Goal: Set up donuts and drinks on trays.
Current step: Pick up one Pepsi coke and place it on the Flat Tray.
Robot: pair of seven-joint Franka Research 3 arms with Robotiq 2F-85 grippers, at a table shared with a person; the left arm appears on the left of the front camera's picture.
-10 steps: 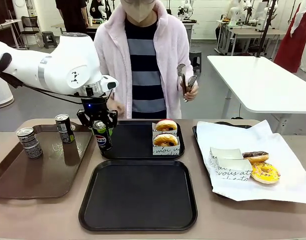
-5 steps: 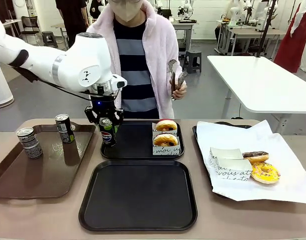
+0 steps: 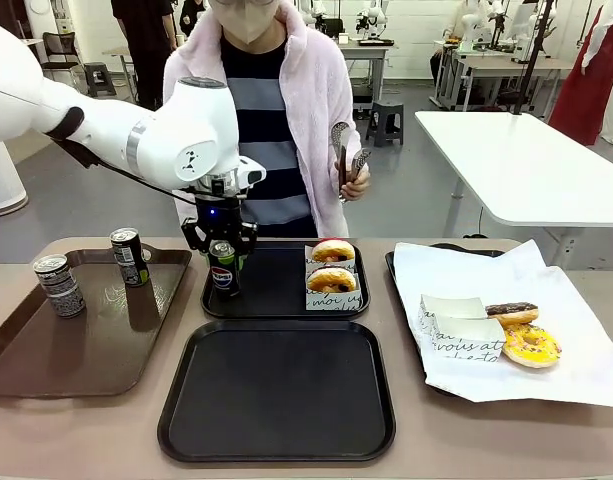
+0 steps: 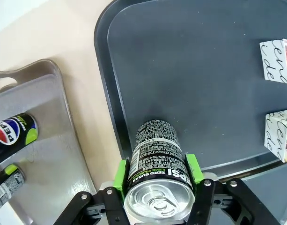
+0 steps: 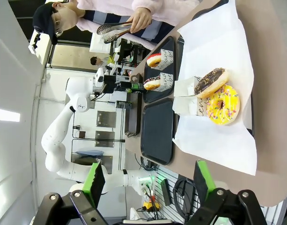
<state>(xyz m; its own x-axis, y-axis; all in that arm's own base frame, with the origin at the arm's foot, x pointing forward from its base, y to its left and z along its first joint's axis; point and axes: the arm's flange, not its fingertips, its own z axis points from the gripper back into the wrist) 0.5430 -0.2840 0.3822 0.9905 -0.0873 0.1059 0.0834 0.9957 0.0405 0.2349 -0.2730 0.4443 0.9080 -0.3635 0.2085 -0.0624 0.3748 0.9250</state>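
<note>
My left gripper [image 3: 223, 258] is shut on a black-and-blue Pepsi can [image 3: 223, 274], held upright just inside the left rim of the far black tray [image 3: 286, 300]. In the left wrist view the green pads [image 4: 120, 174] clamp the can [image 4: 155, 154] over the tray [image 4: 195, 70]. Two sleeved donuts [image 3: 333, 266] stand on that tray's right side. The near black tray [image 3: 276, 390] lies bare. Two more cans [image 3: 59, 285] [image 3: 129, 257] stand on the brown tray [image 3: 46, 360]. My right gripper [image 5: 149, 180] is open and holds nothing, high above the table's right end.
A paper-lined tray [image 3: 576, 360] at the right holds a yellow donut [image 3: 531, 345], a chocolate donut [image 3: 511, 313] and white sleeves [image 3: 456, 322]. The person stands behind the far tray with tongs [image 3: 348, 152] raised in one hand.
My left gripper has carried the Pepsi can to the right, from beside the brown tray to inside the far black tray's left rim. The person's hand with the tongs drifted left.
</note>
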